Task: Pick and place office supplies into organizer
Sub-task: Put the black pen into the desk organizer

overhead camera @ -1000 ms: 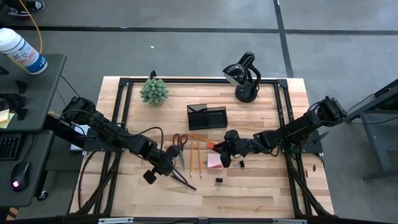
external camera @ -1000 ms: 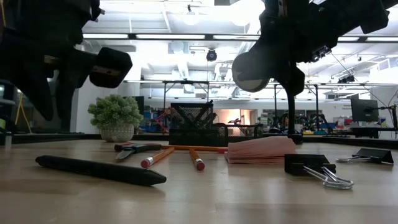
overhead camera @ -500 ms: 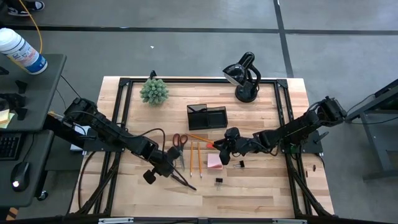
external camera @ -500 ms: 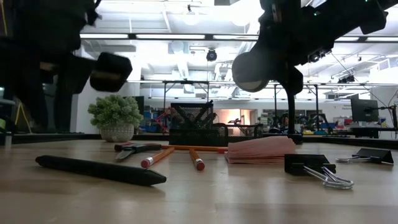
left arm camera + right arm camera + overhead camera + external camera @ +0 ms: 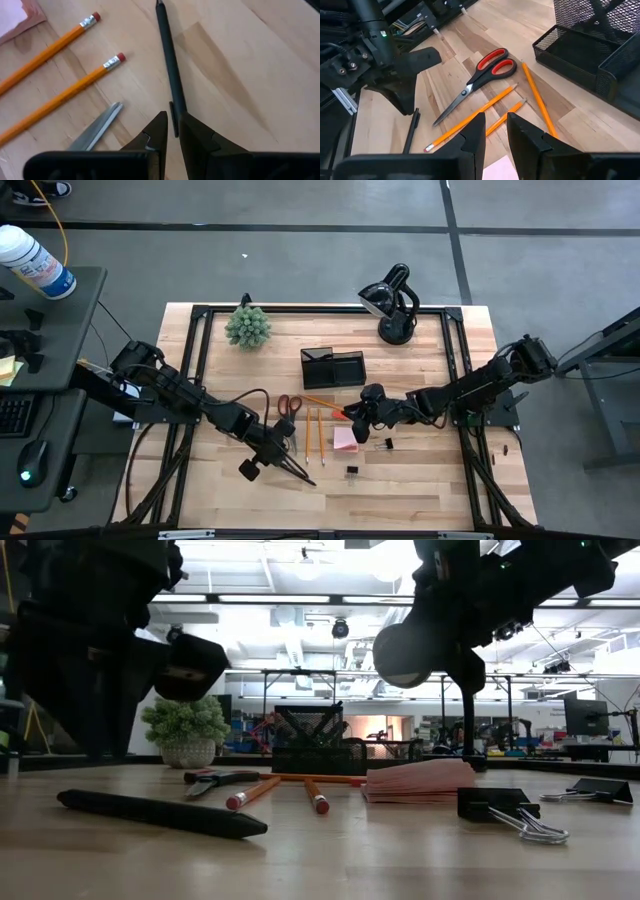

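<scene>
A black pen (image 5: pixel 170 70) lies flat on the wooden table (image 5: pixel 420 480), near its front. My left gripper (image 5: pixel 173 122) hangs just above the pen's left end (image 5: pixel 283 452). Its fingers are narrowly open, one of them over the pen, and clear of it in the low view (image 5: pixel 160 815). My right gripper (image 5: pixel 496 127) is open and holds nothing. It hovers over the pink sticky-note pad (image 5: pixel 345 440). Red-handled scissors (image 5: pixel 288 408) and yellow pencils (image 5: pixel 312 435) lie flat between the two grippers. The black organizer (image 5: pixel 333 367) stands behind them.
A black desk lamp (image 5: pixel 392 305) stands at the far right and a small green plant (image 5: pixel 247 327) at the far left. Two black binder clips (image 5: pixel 387 443) (image 5: pixel 352 470) lie near the pad. A third pencil (image 5: pixel 322 402) lies slanted in front of the organizer.
My left gripper has sunk a little toward the pen and shifted slightly toward the table's near edge. Its finger gap is unchanged. The pen and the other supplies have stayed where they were.
</scene>
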Robot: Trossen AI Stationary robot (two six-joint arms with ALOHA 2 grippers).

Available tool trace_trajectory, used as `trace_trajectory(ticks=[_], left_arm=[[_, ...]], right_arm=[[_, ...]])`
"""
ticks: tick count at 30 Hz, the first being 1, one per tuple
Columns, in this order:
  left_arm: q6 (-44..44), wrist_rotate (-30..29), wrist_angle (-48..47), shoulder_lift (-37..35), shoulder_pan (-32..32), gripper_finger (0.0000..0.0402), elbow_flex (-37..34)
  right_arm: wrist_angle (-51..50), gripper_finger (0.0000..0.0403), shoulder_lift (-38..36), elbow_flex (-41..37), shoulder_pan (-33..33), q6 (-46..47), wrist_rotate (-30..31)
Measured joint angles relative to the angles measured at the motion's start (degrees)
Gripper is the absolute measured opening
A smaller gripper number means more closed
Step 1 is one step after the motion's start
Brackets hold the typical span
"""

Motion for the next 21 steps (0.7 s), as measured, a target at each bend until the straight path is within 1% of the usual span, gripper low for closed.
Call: trace_trajectory(ticks=[11, 21], left_arm=[[-7.04, -1.03, 0.64, 0.83, 0.00, 0.0037, -0.04], [-9.49, -1.61, 1.58, 3.40, 0.00, 0.0037, -0.02]], right_arm=[[-0.01, 0.0074, 0.00, 0.00, 0.00, -0.17, -0.02], [-0.02, 0.0074, 0.00, -0.01, 0.00, -1.22, -0.05]])
